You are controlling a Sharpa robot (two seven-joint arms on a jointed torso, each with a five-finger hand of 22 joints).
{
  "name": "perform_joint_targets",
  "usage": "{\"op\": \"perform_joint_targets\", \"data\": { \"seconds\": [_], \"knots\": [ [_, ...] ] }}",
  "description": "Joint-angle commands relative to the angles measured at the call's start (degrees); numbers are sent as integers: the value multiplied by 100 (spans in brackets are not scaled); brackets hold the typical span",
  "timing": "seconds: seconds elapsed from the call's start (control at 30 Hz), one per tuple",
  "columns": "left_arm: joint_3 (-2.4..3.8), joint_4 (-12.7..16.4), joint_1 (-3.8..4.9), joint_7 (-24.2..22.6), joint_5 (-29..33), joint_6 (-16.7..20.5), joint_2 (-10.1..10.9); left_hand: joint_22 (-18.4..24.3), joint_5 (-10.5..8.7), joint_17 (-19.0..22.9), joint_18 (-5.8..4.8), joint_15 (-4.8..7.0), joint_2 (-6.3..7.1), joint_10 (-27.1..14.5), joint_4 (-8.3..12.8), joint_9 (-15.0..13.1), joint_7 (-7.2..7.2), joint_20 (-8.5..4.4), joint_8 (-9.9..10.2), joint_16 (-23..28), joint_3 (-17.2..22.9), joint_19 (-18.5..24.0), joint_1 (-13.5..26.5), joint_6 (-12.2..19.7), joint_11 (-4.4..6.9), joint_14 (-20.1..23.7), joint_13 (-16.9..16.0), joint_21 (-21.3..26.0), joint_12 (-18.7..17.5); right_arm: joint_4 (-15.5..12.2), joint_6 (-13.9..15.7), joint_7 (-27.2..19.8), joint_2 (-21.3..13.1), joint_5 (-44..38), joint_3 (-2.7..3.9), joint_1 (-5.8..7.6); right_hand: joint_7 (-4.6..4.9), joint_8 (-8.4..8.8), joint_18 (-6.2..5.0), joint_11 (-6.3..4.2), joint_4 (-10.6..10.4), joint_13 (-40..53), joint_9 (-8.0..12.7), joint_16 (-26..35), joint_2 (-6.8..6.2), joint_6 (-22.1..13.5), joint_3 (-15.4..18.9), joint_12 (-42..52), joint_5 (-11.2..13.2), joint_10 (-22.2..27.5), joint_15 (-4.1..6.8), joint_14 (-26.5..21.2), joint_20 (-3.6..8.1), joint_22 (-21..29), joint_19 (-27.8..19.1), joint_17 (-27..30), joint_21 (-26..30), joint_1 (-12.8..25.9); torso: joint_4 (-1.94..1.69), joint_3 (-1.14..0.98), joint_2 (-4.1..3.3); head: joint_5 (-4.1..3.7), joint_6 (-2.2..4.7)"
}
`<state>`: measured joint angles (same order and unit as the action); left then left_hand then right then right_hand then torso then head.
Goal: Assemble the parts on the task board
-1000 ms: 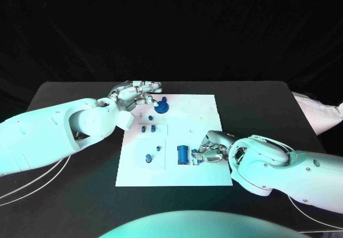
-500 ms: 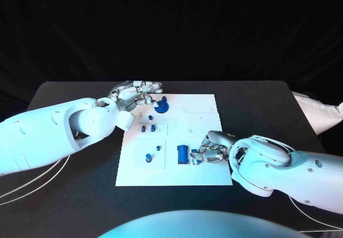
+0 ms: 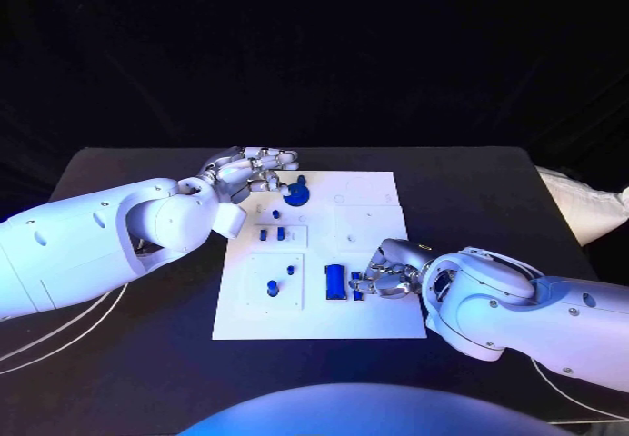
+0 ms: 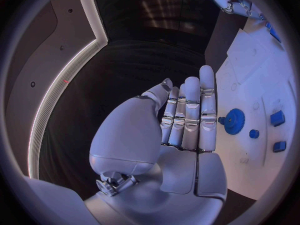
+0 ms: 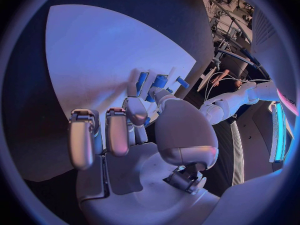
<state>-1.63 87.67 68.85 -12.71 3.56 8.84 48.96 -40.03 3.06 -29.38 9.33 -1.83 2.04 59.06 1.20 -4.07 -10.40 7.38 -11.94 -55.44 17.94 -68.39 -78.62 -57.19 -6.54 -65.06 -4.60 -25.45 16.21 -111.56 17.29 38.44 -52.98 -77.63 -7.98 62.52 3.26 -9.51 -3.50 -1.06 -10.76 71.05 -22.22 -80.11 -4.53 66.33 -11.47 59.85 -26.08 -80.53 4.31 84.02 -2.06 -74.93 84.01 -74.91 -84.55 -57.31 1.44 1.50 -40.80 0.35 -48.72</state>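
**Two robot hands at the white board**

A flat white task board (image 3: 354,309) lies in the middle of the black bench (image 3: 118,173). The board is a smooth plate with square edges and some small round marks pressed into it.

Little blue parts sit on it. At the far end is a round blue gear (image 3: 296,193) with tiny teeth around its rim. In the left wrist view the same gear (image 4: 235,120) shows its bumpy edge. Near the middle are two small blue blocks (image 3: 272,234) side by side. Closer to the robot are a small blue peg (image 3: 288,270) and a short blue knob (image 3: 273,289). Next to them lies a long blue bar (image 3: 335,282) with straight sides.

The left robot hand (image 3: 246,171) is mostly white, with shiny silver joints. It is at the far left corner of the board, just beside the gear. Its fingers (image 4: 190,115) are straight and close together, and it holds nothing.

The right robot hand (image 3: 388,275) is silver. It is over the near right part of the board, just beside the long bar. Its fingers (image 5: 119,130) are curled in. A small blue piece (image 3: 356,292) shows at its fingertips, but I cannot tell if the hand is holding it.
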Motion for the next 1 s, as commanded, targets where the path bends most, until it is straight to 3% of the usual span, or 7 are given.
{"op": "perform_joint_targets", "data": {
  "seconds": [0.03, 0.2, 0.47, 0.63, 0.77, 0.9, 1.0],
  "knots": [
    [5, 10, -1, -14, -34, -119, -2, -8, -14, -6, 111, 12, 4, -50, 31, 7, 2, -8, -22, -24, 11, -34, -41, 46, -1, -40, 6, -40, 34, -33, -105, -53, -19, -64, 2, -6, -13, -28, 107, -7, -10, 6, -7, -19, 10, 25, 48, 32, 17, -52, 51, 349, 51, -513, 17, -83, -23, 61, 6, 0, 4, -1, -4],
    [5, 10, -1, -15, -34, -118, -1, -8, -14, -5, 110, 12, 3, -50, 32, 7, 2, -9, -23, -27, 12, -33, -43, 45, -1, -39, 6, -40, 36, -31, -161, -104, -77, -72, 3, -6, -13, -35, 106, -11, 45, 17, -16, -7, 21, 10, 191, 12, 225, -46, 50, 346, 53, -510, 14, -71, -19, -116, 4, 0, 8, -5, 4],
    [4, -3, -1, -29, -34, -105, -4, 19, -15, 55, 100, -5, 6, -60, 52, 9, -6, -4, -45, 28, 11, 89, -54, 50, -13, 130, 20, 27, 61, 25, -145, -354, -119, -53, 2, -6, 39, 0, 84, 34, 378, -92, -11, 96, 19, -114, 396, -250, 1288, 82, 18, 317, 24, -416, -48, 53, 42, -716, 1, 3, 12, -26, 36],
    [4, -14, -1, -54, -32, -79, -7, 102, -16, 204, 89, -40, 7, -82, 57, 13, -21, 22, -62, 247, -1, 335, -43, 67, -34, 416, 38, 189, 84, 114, 318, -802, -209, 277, 26, -5, 153, 175, 40, 119, 437, -362, 64, 256, 16, -423, 468, -719, 1251, 284, -42, 272, -14, -225, -167, 262, 155, -857, 7, 7, 30, -37, 90],
    [1, -55, -2, -94, -27, -30, -6, 334, -11, 565, 88, -67, -34, 229, 30, -6, 51, 75, -116, 897, 21, 797, -15, -44, 27, 771, 25, 565, 200, 316, 588, -1686, -440, 1767, 114, 100, 264, 331, -23, 213, 492, -895, 164, 503, 37, -667, 557, -1569, 1229, 645, -133, 206, -104, 49, -335, 560, 329, -1025, -2, 18, 93, -77, 180],
    [-4, -145, -15, -173, -26, 32, -33, 639, -6, 1049, 56, -180, -55, 381, 19, 6, 39, 181, -9, 1943, 201, 1284, -45, -57, -8, 906, 100, 1011, -65, 518, 554, -2668, -594, 3189, 142, 325, 368, 459, -292, 313, 603, -1848, 274, 1746, 189, -877, 480, -2989, 1312, 1325, -210, -216, -172, 1274, -1078, 1963, 1162, -1308, 15, 35, 187, -116, 249],
    [-10, -240, -61, -248, -18, 58, -70, 1002, 5, 1410, 58, -304, 8, 400, -4, 11, 18, 343, 139, 2789, 352, 1630, -18, -20, -72, 791, 102, 1442, -466, 690, 507, -3369, -655, 4142, 150, 495, 482, 533, -644, 440, 615, -2668, 373, 3719, 302, -981, 340, -3808, 1429, 1552, -321, -855, -268, 3264, -2189, 3806, 2814, -1488, -1, 48, 283, -147, 339]
  ]
}}
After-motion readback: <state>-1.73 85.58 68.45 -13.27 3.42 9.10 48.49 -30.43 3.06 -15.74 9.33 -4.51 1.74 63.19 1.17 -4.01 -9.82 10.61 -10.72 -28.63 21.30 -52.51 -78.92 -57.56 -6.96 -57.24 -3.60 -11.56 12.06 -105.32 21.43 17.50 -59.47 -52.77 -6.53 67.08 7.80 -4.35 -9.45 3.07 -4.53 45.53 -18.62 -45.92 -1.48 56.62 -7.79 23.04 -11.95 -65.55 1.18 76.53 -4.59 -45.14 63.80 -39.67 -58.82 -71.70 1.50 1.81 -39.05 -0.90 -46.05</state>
